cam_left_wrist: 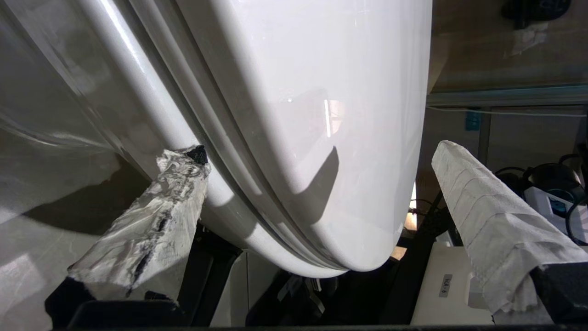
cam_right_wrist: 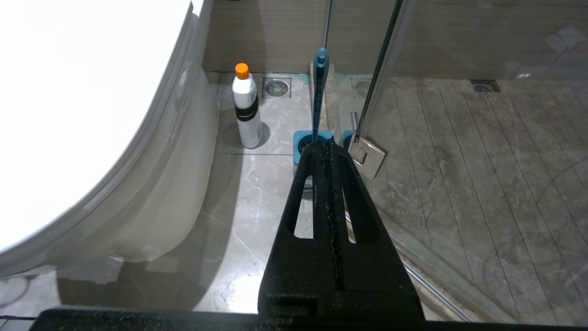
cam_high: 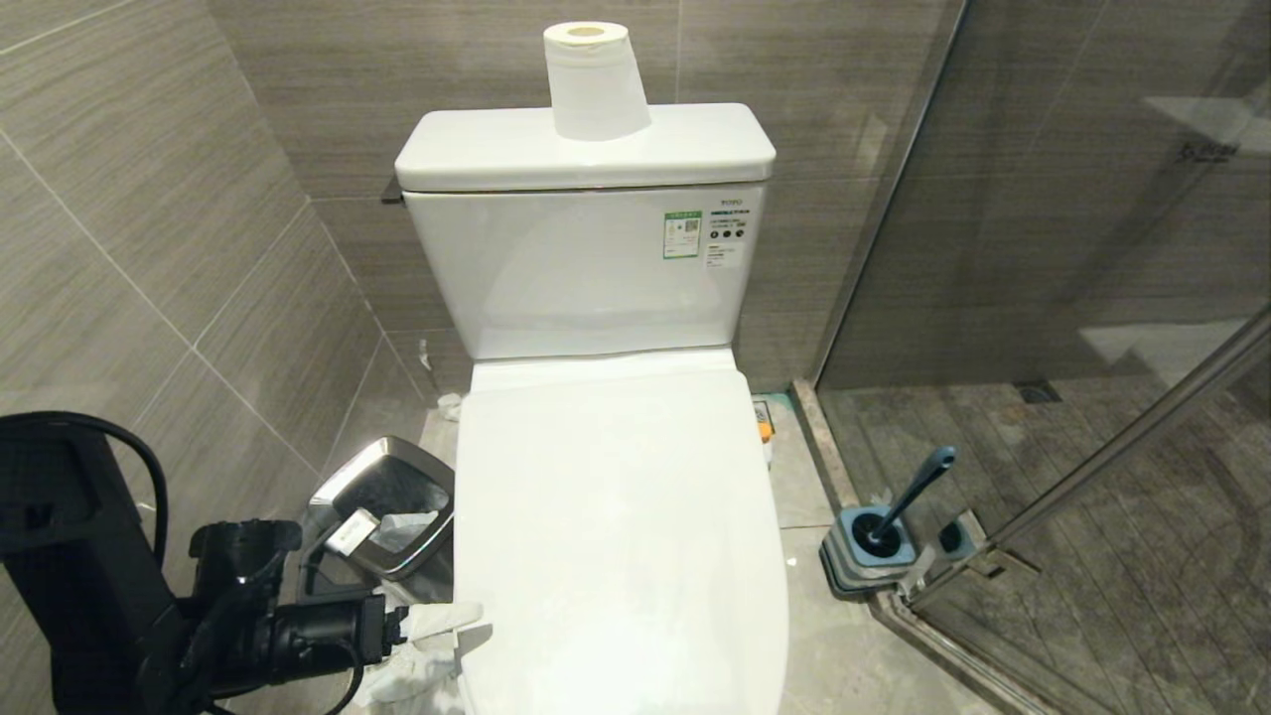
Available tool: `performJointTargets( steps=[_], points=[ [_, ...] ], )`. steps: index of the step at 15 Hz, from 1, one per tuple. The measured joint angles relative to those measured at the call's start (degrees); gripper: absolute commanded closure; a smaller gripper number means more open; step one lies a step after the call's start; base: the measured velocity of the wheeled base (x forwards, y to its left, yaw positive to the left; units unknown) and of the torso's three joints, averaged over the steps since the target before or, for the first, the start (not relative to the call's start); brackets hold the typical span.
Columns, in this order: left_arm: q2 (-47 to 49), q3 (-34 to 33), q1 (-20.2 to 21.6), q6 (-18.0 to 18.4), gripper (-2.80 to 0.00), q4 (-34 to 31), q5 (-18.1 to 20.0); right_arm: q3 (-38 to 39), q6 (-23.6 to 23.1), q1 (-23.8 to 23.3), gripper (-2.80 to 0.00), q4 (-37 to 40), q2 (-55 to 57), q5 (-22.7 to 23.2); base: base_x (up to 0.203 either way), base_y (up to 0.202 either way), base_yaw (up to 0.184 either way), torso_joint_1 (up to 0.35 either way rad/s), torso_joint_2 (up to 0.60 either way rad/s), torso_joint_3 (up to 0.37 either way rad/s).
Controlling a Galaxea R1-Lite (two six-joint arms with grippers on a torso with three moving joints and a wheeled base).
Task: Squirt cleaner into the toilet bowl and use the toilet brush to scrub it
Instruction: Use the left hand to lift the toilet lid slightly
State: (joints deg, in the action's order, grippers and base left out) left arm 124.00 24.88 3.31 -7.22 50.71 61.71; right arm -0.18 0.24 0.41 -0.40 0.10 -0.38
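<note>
Your left claw (cam_high: 452, 628) gapes wide, empty, its wrapped fingers (cam_left_wrist: 151, 230) straddling the front-left edge of the closed toilet bowl (cam_high: 616, 536); the right claw (cam_right_wrist: 328, 151) is shut, holding nothing — the toilet brush (cam_right_wrist: 319, 92) stands beyond it in its holder (cam_high: 874, 551), handle leaning up and away from the toilet

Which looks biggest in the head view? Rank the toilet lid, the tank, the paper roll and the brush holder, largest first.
1. toilet lid, closed, nearest the camera, which inflates it
2. tank
3. paper roll on the tank
4. brush holder on the floor

Roll and holder look close; that order is unsure.
</note>
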Motion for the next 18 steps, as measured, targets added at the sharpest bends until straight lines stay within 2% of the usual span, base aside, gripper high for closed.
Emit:
performJointTargets(
  steps=[6,13,16,18],
  points=[
    [0.5,-0.2,-1.9,1.2,-2.8,0.2,-1.1,0.0,0.0,0.0,0.0,0.0,0.0,0.0,0.0,0.0,0.0,0.0,0.0,0.0],
    [0.4,-2.7,-5.9,1.3,-2.8,3.2,-1.8,0.0,0.0,0.0,0.0,0.0,0.0,0.1,0.0,0.0,0.0,0.0,0.0,0.0],
    [0.1,-3.5,-6.8,0.8,-2.8,2.7,-1.0,0.0,0.0,0.0,0.0,0.0,0.0,0.0,0.0,0.0,0.0,0.0,0.0,0.0],
    [-0.1,-3.6,-6.9,0.6,-2.8,2.3,0.8,0.0,0.0,0.0,0.0,0.0,0.0,0.0,0.0,0.0,0.0,0.0,0.0,0.0]
  ],
)
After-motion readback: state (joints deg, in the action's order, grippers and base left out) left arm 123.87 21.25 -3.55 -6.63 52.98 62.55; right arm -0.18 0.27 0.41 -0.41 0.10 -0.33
